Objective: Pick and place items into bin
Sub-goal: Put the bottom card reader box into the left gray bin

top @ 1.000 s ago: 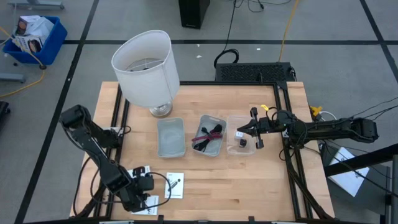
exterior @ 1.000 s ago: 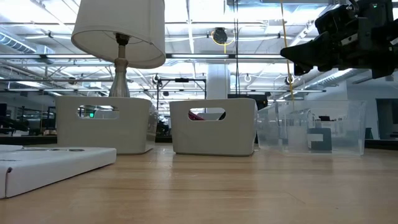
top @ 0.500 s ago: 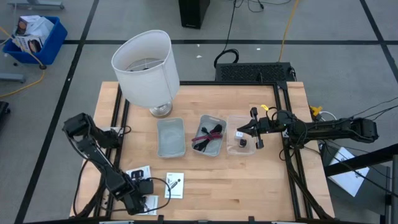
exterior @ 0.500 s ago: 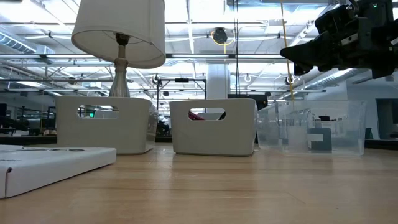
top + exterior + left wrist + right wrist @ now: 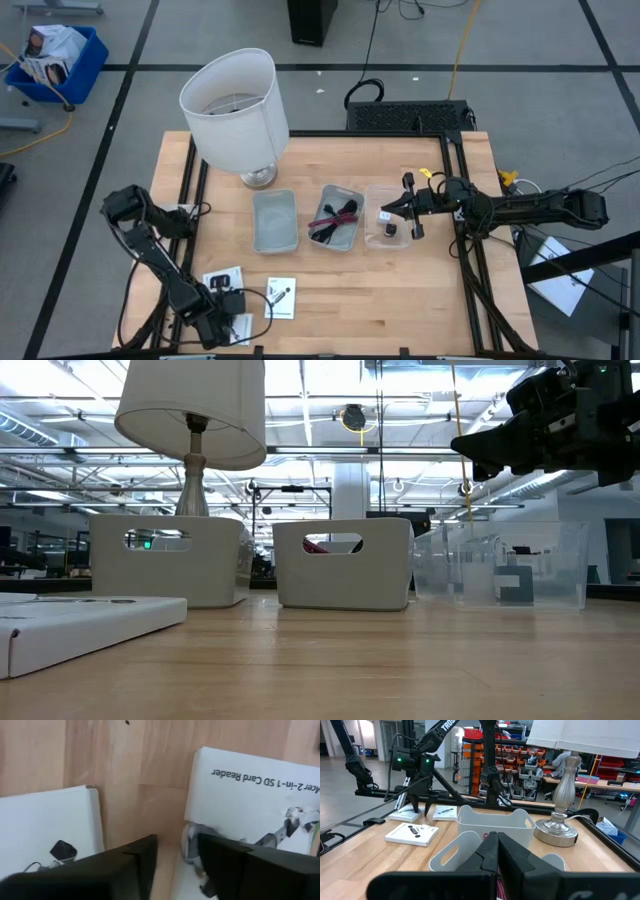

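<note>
My left end effector [image 5: 232, 316] is down at the near left corner of the worktop [image 5: 400, 280], with its fingers spread, one on each side of the edge of a white packet [image 5: 250, 800] marked as an SD card reader. I judge this to be the pick step: I am set over the packet but have not closed on it. A second packet [image 5: 222, 278] lies just beside it, and a third [image 5: 281, 297] lies a little to the right. The cables [image 5: 335, 220] already sit in the middle bin [image 5: 350, 243], and the small black cube [image 5: 389, 229] is in the clear bin [image 5: 372, 243]; the grey bin [image 5: 274, 221] looks bare. My right end effector [image 5: 408, 208] hovers above the clear bin with its fingers pressed together, holding nothing. Next I need to settle lower, pinch the packet's edge firmly, lift it without dragging its neighbour, and carry it to a bin.
</note>
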